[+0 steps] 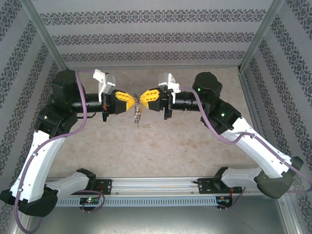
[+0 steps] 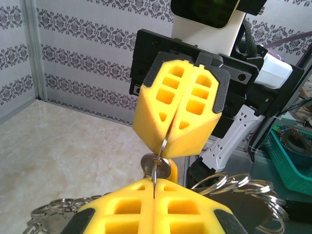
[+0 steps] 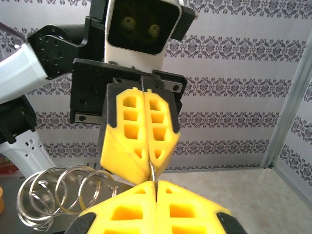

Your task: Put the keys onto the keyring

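Hands: we find left hand [image 1: 130,99] and right hand [image 1: 145,96] clenched on the keyring [image 2: 164,145].
Progress: keys [image 1: 138,116] hang beneath; we judge threading unfinished.

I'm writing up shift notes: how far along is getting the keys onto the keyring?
Done: the keyring is up off the table, pinched between the shut left pincer and the shut right pincer. In hand: a round silver key head sits on the loop between their tips, apparently threaded. Left: the metal cluster hanging below. I cannot tell whether every key is on.
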